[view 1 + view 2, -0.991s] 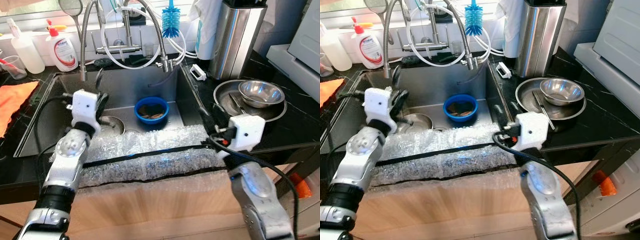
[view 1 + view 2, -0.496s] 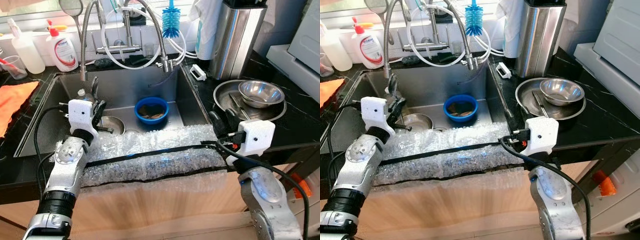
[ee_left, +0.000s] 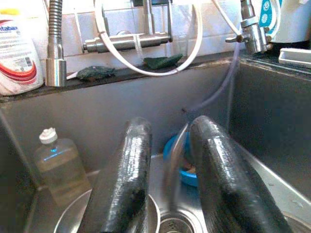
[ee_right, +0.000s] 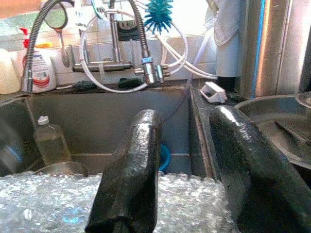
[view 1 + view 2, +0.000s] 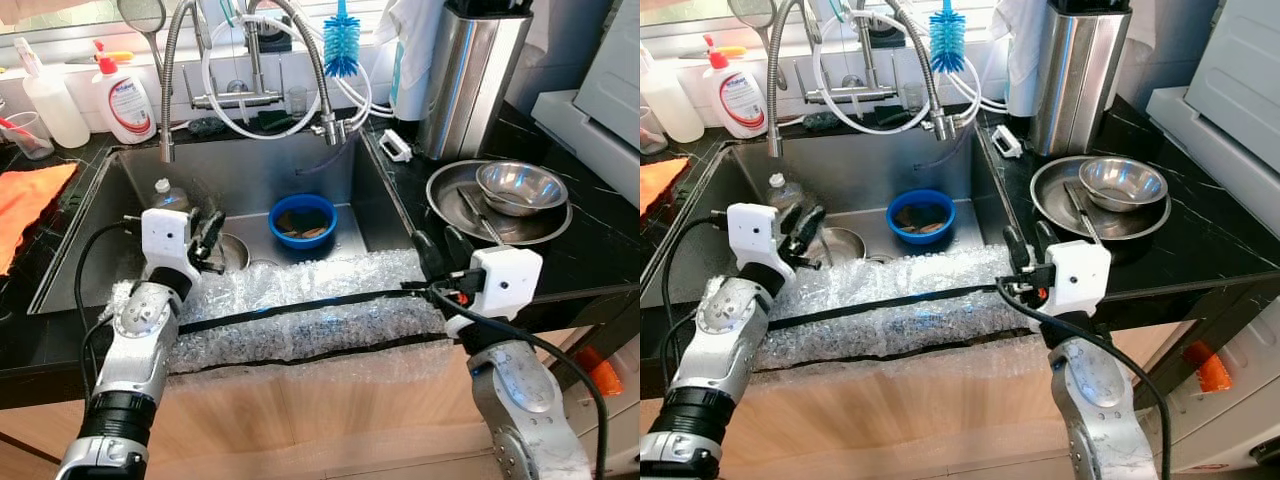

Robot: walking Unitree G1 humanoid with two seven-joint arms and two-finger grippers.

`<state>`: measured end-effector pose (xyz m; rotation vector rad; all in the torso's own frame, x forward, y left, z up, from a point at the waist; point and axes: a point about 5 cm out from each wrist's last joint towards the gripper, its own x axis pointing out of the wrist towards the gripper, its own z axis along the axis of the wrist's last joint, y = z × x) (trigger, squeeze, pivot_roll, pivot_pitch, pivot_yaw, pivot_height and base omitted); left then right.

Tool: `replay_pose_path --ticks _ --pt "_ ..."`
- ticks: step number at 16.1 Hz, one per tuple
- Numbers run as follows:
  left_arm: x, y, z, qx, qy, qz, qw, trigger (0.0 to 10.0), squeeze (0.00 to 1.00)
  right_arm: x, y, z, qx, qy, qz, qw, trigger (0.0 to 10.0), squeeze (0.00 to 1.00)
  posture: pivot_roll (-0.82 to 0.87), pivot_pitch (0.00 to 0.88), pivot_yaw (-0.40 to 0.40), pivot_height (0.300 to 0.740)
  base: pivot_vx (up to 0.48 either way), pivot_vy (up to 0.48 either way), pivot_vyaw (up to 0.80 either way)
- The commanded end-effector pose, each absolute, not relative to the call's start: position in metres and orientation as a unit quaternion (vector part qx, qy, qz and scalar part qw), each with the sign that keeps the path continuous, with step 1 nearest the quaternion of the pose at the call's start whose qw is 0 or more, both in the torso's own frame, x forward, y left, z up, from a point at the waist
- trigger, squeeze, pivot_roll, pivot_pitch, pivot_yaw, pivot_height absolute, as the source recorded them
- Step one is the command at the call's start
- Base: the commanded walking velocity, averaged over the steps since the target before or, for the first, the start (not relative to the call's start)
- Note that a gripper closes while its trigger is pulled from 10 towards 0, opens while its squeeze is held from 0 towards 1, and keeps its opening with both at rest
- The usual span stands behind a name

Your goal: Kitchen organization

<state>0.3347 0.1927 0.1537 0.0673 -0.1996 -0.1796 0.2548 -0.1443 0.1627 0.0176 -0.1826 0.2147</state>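
A blue bowl [image 5: 303, 220] with scraps in it sits on the sink [image 5: 250, 170] floor. A small clear bottle [image 5: 165, 192] stands at the sink's left wall, beside a steel bowl [image 5: 233, 250] near the drain. Bubble wrap [image 5: 300, 310] with black tape covers the sink's front edge. My left gripper [image 5: 210, 232] hovers open above the sink near the steel bowl, holding nothing. Open and empty, my right gripper [image 5: 437, 245] is at the sink's front right corner, above the wrap's end. In the left wrist view the bottle [image 3: 58, 165] stands beyond the fingers [image 3: 121, 179].
A steel plate [image 5: 450, 190] holding a steel bowl [image 5: 522, 185] and utensils lies on the right counter. A tall steel canister [image 5: 470, 75] stands behind it. Faucet hoses [image 5: 250, 95], a blue brush [image 5: 341, 45], soap bottles [image 5: 125, 100] and an orange cloth [image 5: 30, 195] line the back and left.
My left gripper came down and a little right, uncovering the bottle. My right gripper shifted slightly; its fingers point back along the sink's right edge.
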Motion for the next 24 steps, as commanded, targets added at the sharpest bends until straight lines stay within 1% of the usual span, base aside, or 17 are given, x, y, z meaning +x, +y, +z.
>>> replay_pose_path --ticks 1,5,6,7,8,9,10,12,13,16,18,19,22,24 --pt "0.333 0.193 0.154 0.032 -0.098 -0.090 0.991 10.0 1.00 0.255 -0.142 0.168 0.010 -0.100 0.109 0.989 10.0 0.00 -0.09 0.000 0.030 0.740 0.000 0.000 0.00" --pt "0.334 0.191 0.155 0.034 -0.100 -0.094 0.990 10.0 1.00 0.254 -0.138 0.168 0.017 -0.100 0.110 0.989 10.0 0.00 -0.09 0.000 0.035 0.740 0.000 0.000 0.00" --pt "0.334 0.191 0.156 0.036 -0.103 -0.092 0.990 10.0 0.98 0.254 -0.138 0.167 0.018 -0.100 0.110 0.989 10.0 0.00 -0.10 0.000 0.034 0.740 0.000 0.000 0.00" --pt "0.333 0.193 0.170 0.058 -0.136 -0.081 0.986 10.0 0.00 0.256 -0.139 0.168 0.020 -0.102 0.103 0.989 10.0 0.00 -0.09 0.000 0.035 0.740 0.000 0.000 0.00" --pt "0.332 0.193 0.176 0.065 -0.151 -0.078 0.983 10.0 0.00 0.256 -0.139 0.168 0.020 -0.103 0.102 0.989 10.0 0.00 -0.09 0.000 0.035 0.740 0.000 0.000 0.00" --pt "0.326 0.200 0.206 0.094 -0.208 -0.072 0.971 10.0 0.00 0.258 -0.140 0.170 0.016 -0.107 0.096 0.990 10.0 0.00 -0.09 0.000 0.036 0.740 0.000 0.000 0.00" --pt "0.317 0.207 0.221 0.117 -0.231 -0.070 0.963 10.0 0.00 0.258 -0.141 0.172 0.010 -0.112 0.091 0.990 10.0 0.00 -0.09 0.000 0.040 0.740 0.000 0.000 0.00" --pt "0.304 0.219 0.232 0.147 -0.243 -0.062 0.957 10.0 0.00 0.258 -0.146 0.174 0.006 -0.116 0.078 0.990 10.0 0.00 -0.09 0.000 0.043 0.740 0.000 0.000 0.00" --pt "0.288 0.233 0.236 0.171 -0.241 -0.043 0.954 10.0 0.00 0.257 -0.153 0.175 0.001 -0.117 0.060 0.991 10.0 0.00 -0.08 0.000 0.041 0.740 0.000 0.000 0.00" --pt "0.265 0.244 0.229 0.187 -0.218 -0.017 0.958 10.0 0.00 0.256 -0.162 0.178 -0.015 -0.122 0.032 0.992 10.0 0.00 -0.07 0.000 0.031 0.740 0.000 0.000 0.00" --pt "0.252 0.246 0.219 0.191 -0.192 -0.002 0.963 10.0 0.00 0.252 -0.172 0.187 -0.049 -0.135 0.000 0.990 10.0 0.00 -0.09 0.002 0.031 0.740 0.000 0.000 0.00" --pt "0.245 0.246 0.214 0.178 -0.180 0.018 0.967 10.0 0.00 0.248 -0.182 0.193 -0.056 -0.142 -0.029 0.988 10.0 0.00 -0.09 0.014 0.030 0.740 0.000 0.000 0.00" --pt "0.241 0.235 0.206 0.161 -0.165 0.015 0.973 10.0 0.00 0.245 -0.181 0.194 -0.061 -0.141 -0.031 0.988 10.0 0.00 -0.11 0.029 0.030 0.740 0.000 0.000 0.00" --pt "0.230 0.237 0.207 0.162 -0.157 0.029 0.974 10.0 0.00 0.241 -0.184 0.199 -0.064 -0.145 -0.038 0.987 10.0 0.00 -0.11 0.041 0.031 0.740 0.000 0.000 0.00"
